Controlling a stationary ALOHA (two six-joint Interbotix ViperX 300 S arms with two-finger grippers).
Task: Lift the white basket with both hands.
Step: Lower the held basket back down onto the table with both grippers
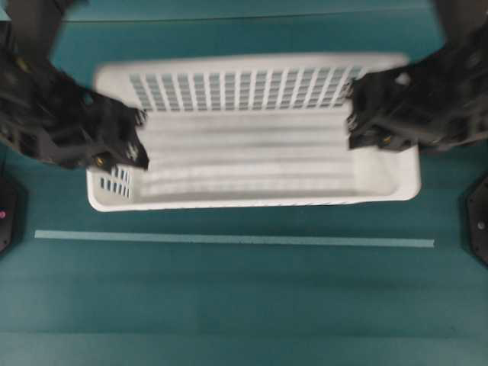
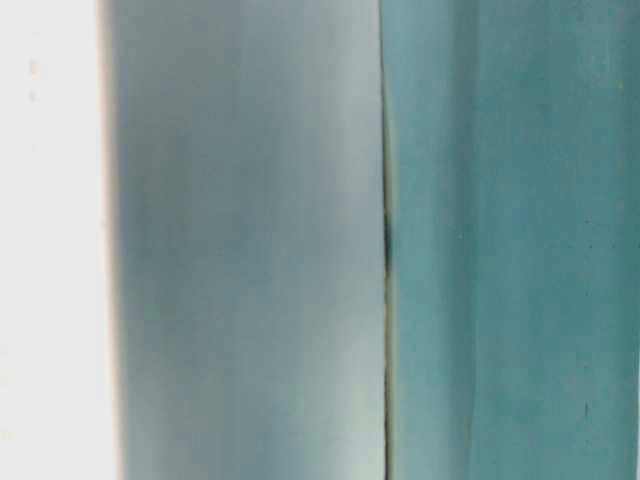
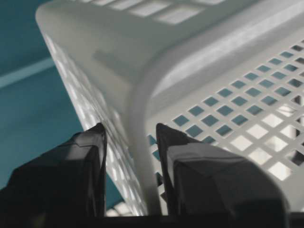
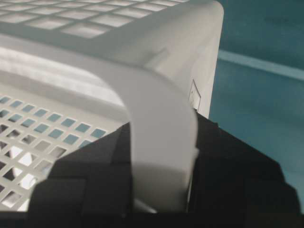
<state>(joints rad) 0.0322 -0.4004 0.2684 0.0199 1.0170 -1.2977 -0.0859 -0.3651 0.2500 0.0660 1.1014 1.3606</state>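
Note:
The white basket [image 1: 252,67] is held up lengthwise above the middle of the teal table and looks motion-blurred in the overhead view. My left gripper [image 1: 137,141] sits at its left end. In the left wrist view the left gripper [image 3: 130,128] straddles the basket's [image 3: 204,57] slotted end wall and rolled rim, shut on it. My right gripper [image 1: 353,118] is at the basket's right end, reaching over the rim. In the right wrist view the right gripper [image 4: 164,142] is shut on the broad white rim of the basket [image 4: 156,52]. The basket holds nothing.
A pale tape line [image 1: 229,239] runs across the teal table in front of the basket. Black arm bases stand at the left edge [image 1: 6,217] and right edge [image 1: 479,229]. The table-level view shows only blurred pale and teal bands.

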